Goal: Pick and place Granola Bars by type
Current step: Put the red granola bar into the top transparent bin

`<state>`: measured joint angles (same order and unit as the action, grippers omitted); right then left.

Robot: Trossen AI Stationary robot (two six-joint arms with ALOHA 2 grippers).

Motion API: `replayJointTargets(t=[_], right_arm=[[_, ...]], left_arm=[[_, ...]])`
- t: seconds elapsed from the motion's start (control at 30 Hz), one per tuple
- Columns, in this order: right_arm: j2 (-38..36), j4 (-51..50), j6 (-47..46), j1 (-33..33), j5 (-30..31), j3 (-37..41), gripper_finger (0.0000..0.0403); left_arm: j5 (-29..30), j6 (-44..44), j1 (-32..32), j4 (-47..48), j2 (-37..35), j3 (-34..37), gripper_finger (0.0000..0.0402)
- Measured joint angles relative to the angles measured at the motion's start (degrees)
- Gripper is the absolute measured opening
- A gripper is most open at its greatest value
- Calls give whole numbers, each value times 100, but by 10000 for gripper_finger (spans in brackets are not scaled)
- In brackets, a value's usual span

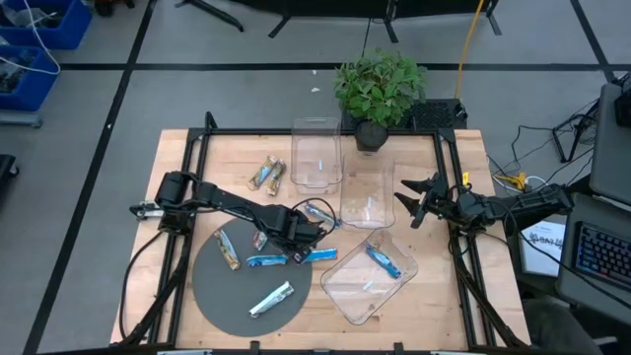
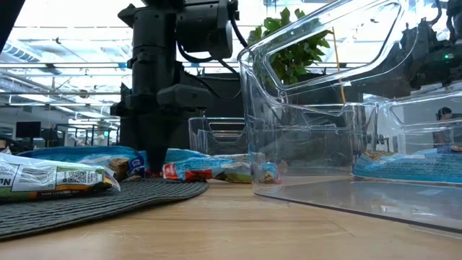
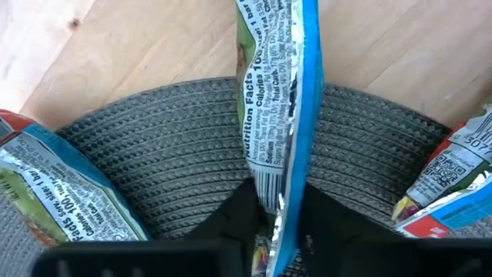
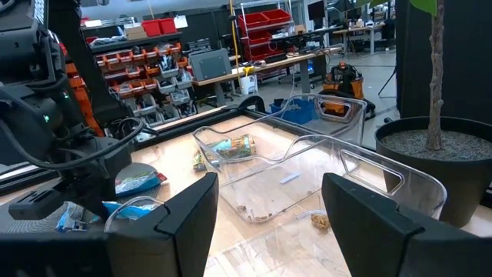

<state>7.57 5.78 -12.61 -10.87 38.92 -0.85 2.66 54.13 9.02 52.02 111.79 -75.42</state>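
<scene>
1. High view. The round grey mat (image 1: 212, 291) is the landmark. The left gripper (image 1: 301, 234) sits at the mat's far right edge, and its own body hides its fingers here. Several Granola Bars lie on the mat: a tan one (image 1: 228, 249) on its left part, a silvery-white one (image 1: 271, 299) on its near part, and a blue one (image 1: 266, 260) just beside the gripper. Another blue bar (image 1: 319, 254) lies at the mat's right rim. A pair of tan bars (image 1: 267, 175) rests on the wooden table (image 1: 237, 158) well beyond the mat. Three clear bins (image 1: 370, 281) stand to the mat's right; the nearest holds a blue bar (image 1: 383, 260). The right gripper (image 1: 412, 200) hovers beyond the bins, far from the mat, jaws spread with nothing between them. A potted plant (image 1: 379, 89) stands at the table's far edge.

2. Low view. The mat's edge runs across the foreground, with one wrapper cut off at the picture's left side. The left arm's dark column blocks only part of the bar it grips. The bin walls blur the things behind them.

3. Left wrist view. The left gripper's fingers (image 3: 234, 219) pinch the end of a blue-edged bar (image 3: 278, 100) that stands on edge over the mat. The pinched end is partly buried between them. Two neighbouring bars are cut off at the frame sides.

4. Right wrist view. The right gripper's fingers (image 4: 184, 223) stand wide apart, empty, looking over the bins toward the mat.
</scene>
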Motion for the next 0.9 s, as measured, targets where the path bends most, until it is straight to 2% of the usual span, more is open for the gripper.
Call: replayJointTargets(t=[0.17,0.73,0.9], right_arm=[[0,0,-2,0,0,-1,224],[0,-1,-1,0,0,-1,224],[0,0,-2,0,0,-1,224]], left_arm=[[-1,-72,0,-1,-9,-2,13],[-124,-495,-7,-2,-9,-2,10],[-267,-879,-4,334,-44,-163,9]])
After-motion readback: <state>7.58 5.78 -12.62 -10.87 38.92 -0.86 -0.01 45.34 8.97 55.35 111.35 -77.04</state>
